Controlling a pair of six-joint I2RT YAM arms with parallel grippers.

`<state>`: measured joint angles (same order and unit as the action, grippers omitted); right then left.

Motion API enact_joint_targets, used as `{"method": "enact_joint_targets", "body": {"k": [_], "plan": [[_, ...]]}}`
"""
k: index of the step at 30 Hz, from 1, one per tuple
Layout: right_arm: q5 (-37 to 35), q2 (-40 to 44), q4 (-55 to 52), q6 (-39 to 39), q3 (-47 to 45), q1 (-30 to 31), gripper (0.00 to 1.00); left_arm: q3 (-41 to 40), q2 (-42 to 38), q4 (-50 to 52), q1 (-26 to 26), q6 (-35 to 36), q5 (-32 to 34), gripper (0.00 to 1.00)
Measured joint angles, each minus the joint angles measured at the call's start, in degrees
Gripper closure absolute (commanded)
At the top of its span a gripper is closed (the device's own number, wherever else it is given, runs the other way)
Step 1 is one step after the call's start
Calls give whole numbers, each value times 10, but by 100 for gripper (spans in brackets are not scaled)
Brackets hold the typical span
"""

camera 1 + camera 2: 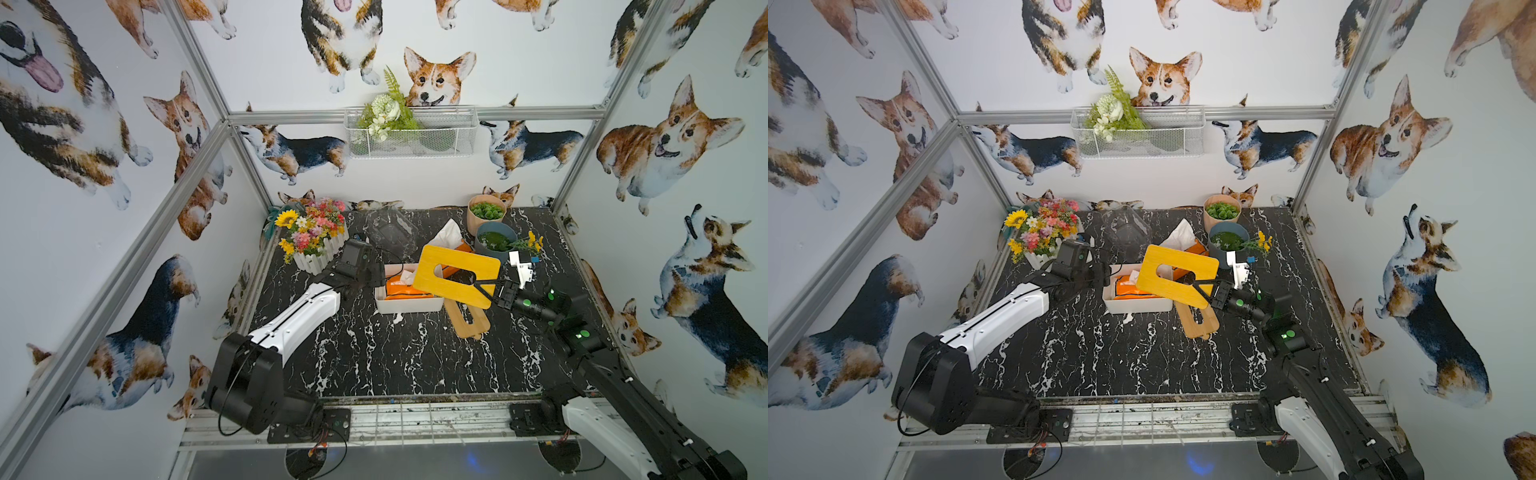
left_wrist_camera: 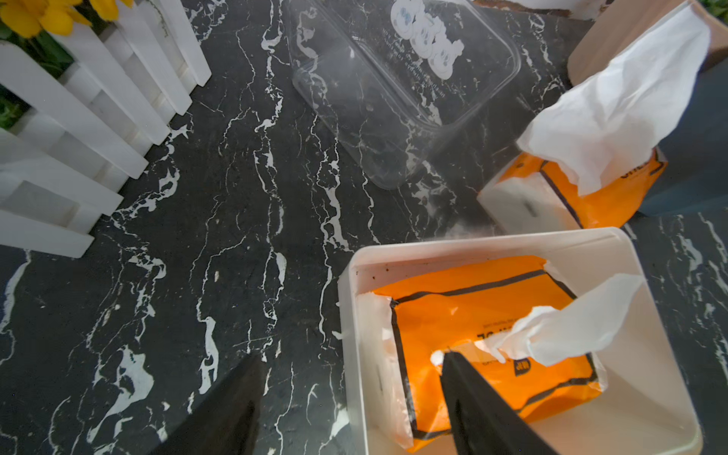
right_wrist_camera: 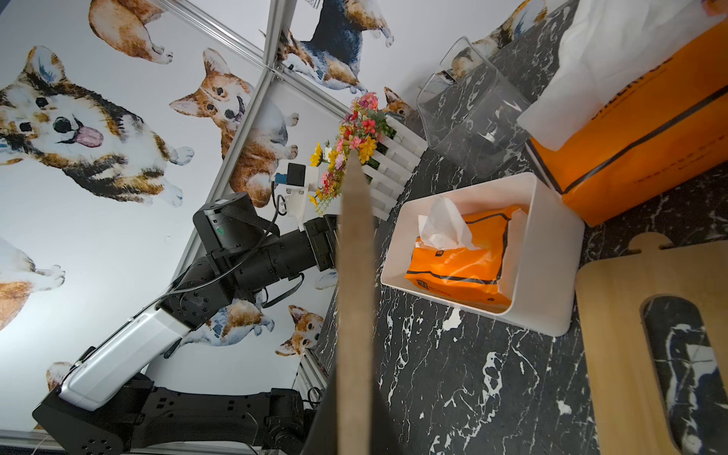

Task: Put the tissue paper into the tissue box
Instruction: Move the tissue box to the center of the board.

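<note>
Astride a tissue box [image 2: 346, 315] wall, left claw [image 2: 350, 358] spread; right claw [image 1: 478, 284] pinching the lid [image 1: 453, 291] aloft

You see the left gripper [image 2: 350, 356] spread wide, one black finger [image 2: 480, 409] over the orange plastic tissue pack [image 2: 472, 311] lying inside the white rectangular box [image 2: 472, 245], crumpled white tissue [image 2: 583, 327] poking out.

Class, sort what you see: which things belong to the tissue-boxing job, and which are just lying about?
Job: white tissue box, orange tissue pack, yellow lid.
Lying about: clear container, flower planter, beige pot, blue pot, spare lid, spare pack.
</note>
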<state>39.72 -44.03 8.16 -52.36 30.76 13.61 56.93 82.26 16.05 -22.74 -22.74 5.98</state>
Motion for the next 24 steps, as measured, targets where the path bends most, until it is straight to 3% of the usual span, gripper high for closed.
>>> {"method": "enact_joint_targets", "body": {"k": [6, 17, 24], "plan": [[7, 3, 1, -11, -11, 0, 100, 0, 28, 0, -1, -5, 1, 38], [7, 5, 7, -17, -25, -1, 100, 4, 62, 3, -1, -10, -19, 75], [9, 5, 11, -25, -30, -1, 100, 20, 82, 21, -7, 7, -24, 91]]}}
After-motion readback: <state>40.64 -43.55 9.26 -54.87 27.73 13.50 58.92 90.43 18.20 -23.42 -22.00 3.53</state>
